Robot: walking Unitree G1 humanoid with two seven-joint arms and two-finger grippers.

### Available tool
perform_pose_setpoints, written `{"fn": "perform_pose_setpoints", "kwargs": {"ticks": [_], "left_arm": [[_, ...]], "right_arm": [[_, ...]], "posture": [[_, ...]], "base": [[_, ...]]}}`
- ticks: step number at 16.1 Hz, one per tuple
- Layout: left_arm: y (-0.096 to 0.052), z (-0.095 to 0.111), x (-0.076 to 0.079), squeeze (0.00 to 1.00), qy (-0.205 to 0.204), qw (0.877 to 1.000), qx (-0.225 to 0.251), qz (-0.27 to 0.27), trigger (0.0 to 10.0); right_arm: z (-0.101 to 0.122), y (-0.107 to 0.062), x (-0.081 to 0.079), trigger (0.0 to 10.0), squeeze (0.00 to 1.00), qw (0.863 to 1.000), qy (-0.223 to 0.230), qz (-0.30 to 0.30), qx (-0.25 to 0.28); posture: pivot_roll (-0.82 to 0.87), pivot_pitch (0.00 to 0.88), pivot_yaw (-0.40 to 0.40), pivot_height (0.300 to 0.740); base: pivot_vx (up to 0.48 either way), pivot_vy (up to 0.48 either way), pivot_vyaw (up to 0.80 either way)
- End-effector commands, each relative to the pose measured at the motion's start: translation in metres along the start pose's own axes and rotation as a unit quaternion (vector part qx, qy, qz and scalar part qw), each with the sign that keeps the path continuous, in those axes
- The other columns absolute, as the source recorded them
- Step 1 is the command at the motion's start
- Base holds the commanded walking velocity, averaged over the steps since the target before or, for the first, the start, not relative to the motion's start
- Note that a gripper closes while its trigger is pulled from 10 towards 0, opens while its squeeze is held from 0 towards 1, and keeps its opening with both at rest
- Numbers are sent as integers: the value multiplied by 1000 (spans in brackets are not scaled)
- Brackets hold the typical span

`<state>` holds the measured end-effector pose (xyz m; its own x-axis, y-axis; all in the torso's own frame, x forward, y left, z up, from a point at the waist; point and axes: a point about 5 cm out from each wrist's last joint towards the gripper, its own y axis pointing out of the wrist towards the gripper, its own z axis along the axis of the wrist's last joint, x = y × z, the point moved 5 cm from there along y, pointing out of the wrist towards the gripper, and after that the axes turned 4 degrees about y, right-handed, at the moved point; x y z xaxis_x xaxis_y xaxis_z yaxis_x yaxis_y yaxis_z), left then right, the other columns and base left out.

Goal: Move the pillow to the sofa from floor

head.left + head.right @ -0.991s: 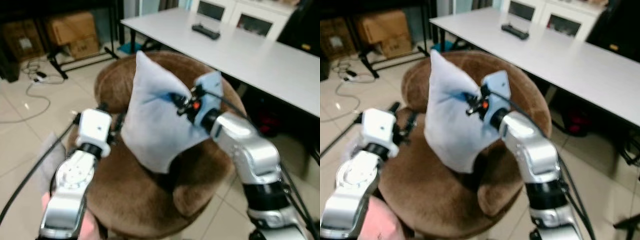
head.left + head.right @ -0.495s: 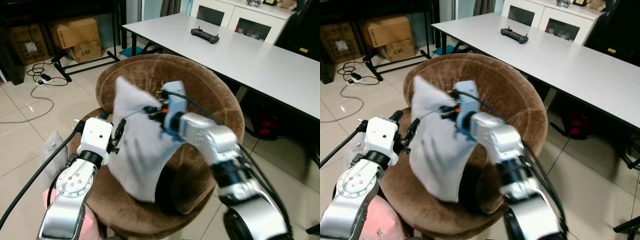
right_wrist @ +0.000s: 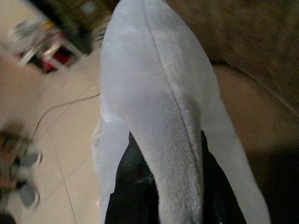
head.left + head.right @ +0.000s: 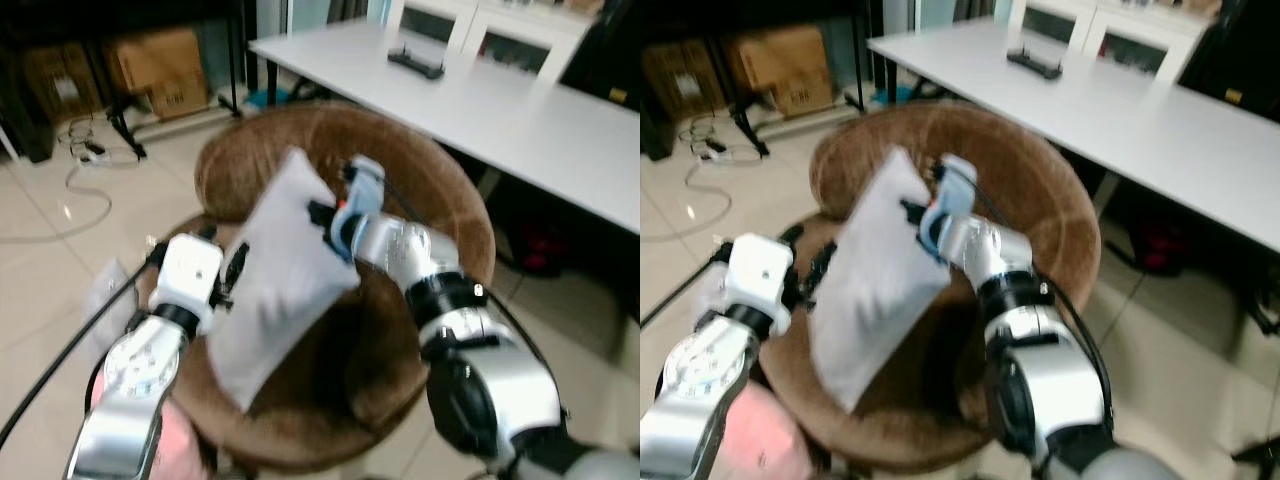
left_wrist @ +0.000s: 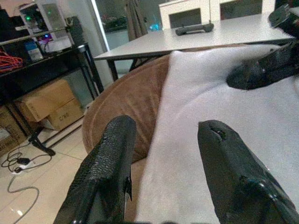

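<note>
Left pincer (image 5: 163, 163): nearest the viewer; its two black fingers (image 5: 110, 172) stand apart, open, at the left side edge of the pillow without squeezing it, apparently to steady it
Pillow (image 4: 275, 270): one, pale grey, tilted in the air above the sofa seat, off the floor; whether its lowest corner touches the cushion cannot be told
Right pincer (image 4: 325, 215): closed on a pinched fold near the pillow's upper edge, the fabric bulging between its fingers in the right wrist view; this hold seems to carry the weight
Sofa (image 4: 430, 185): one, round, brown plush, its curved back behind the pillow
Stage, judged: pillow brought over the seat, not yet let go
Desk (image 4: 520, 110): one, white, beyond the sofa, bearing one dark controller (image 4: 415, 63)
Cardboard boxes (image 4: 165, 65): far left, number unclear through blur
</note>
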<state>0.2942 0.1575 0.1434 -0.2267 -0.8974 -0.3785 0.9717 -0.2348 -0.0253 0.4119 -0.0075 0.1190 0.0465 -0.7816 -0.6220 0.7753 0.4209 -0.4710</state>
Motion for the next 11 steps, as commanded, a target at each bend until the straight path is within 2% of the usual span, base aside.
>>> {"fn": "perform_pose_setpoints", "kwargs": {"ticks": [1,2,3,4,7,8,11], "left_arm": [[-2,4,0,0,2,1000,4,-5,10000],[-2,4,0,0,2,1000,3,-5,10000],[-2,6,-1,0,4,1000,4,-6,10000],[-2,7,-2,0,4,1000,5,-7,10000],[-3,4,1,0,-5,999,-6,-32,10000],[-8,-3,12,0,-45,995,-32,-84,10000],[-33,-17,33,0,-76,973,-84,-200,10000]], "right_arm": [[10,3,-9,10000,0,998,42,-18,33],[12,3,-4,10000,0,998,48,-28,37],[19,2,17,10000,0,991,101,-64,55],[25,0,23,10000,0,988,119,-75,68],[43,-3,29,10000,0,979,164,-79,94],[51,-5,33,10000,0,975,172,-87,110],[65,-9,35,10000,0,972,168,-94,136]], "posture": [[50,0,-70,740],[50,0,-70,740],[56,0,-71,740],[56,0,-71,740],[55,0,-64,740],[55,0,-64,740],[55,0,-58,740]], "base": [[0,0,0],[0,0,0],[0,0,0],[0,0,0],[0,0,0],[0,0,0],[0,0,0]]}}
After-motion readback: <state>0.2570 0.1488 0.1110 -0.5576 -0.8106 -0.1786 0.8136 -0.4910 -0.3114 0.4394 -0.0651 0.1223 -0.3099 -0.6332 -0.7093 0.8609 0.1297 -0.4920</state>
